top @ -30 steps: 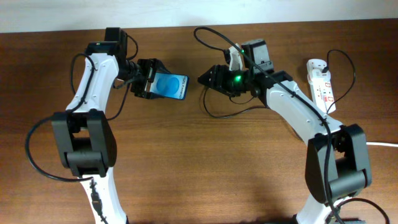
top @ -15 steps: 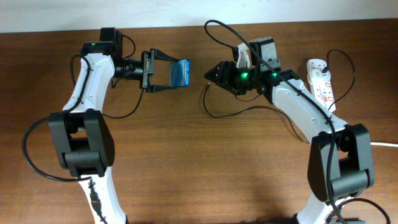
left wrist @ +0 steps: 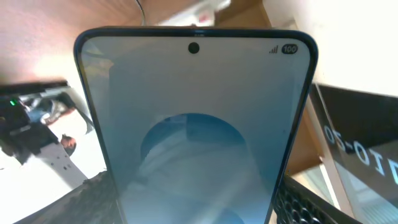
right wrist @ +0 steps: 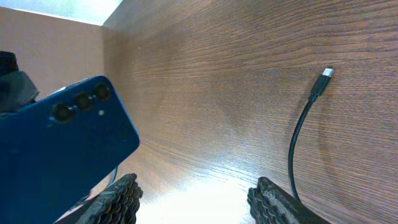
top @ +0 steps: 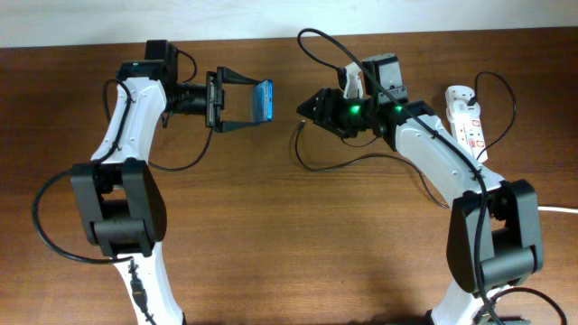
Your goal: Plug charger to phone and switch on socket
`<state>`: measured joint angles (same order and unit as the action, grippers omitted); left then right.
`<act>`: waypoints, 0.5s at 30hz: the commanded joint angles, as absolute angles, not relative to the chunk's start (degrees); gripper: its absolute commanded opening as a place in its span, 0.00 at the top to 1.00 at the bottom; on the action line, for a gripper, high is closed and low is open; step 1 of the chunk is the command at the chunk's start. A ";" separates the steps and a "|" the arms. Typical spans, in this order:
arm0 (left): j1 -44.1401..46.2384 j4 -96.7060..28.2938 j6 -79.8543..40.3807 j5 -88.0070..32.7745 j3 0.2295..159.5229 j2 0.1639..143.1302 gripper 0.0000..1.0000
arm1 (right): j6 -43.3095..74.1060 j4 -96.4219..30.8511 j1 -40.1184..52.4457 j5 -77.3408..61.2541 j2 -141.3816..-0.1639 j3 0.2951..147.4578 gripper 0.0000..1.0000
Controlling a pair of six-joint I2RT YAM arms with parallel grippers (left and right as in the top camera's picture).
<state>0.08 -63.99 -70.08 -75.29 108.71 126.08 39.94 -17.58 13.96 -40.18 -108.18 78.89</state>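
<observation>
My two white arms, black at the joints.
Looping black cables (top: 37, 215) trail from the left arm (top: 125, 117) and right arm (top: 433, 155); a green light (top: 354, 109) glows behind the right gripper's (right wrist: 194, 186) ribbed black pads (right wrist: 118, 198).

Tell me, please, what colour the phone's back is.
The phone has a dark blue back; right wrist view shows best.

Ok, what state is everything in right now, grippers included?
left gripper: shut on the phone.
right gripper: open, empty.
phone: screen lit, held on edge.
charger: not plugged in, tip apart from the phone.
socket: switch position too small to tell.
</observation>
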 commanded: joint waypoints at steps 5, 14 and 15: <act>-0.12 -64.73 -70.63 -46.11 109.97 125.67 1.00 | 39.11 -17.28 14.59 -40.29 -108.14 79.20 0.38; -0.12 -65.65 -75.09 -41.58 109.97 125.67 1.00 | 35.81 -11.57 19.81 -40.40 -108.16 79.18 0.38; -0.12 -65.67 -75.09 -41.23 109.97 125.67 1.00 | 35.81 -10.94 20.38 -40.36 -108.16 79.18 0.38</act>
<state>0.08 -65.58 -73.41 -42.76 108.71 126.08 37.17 -12.23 18.63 -40.16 -108.18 78.89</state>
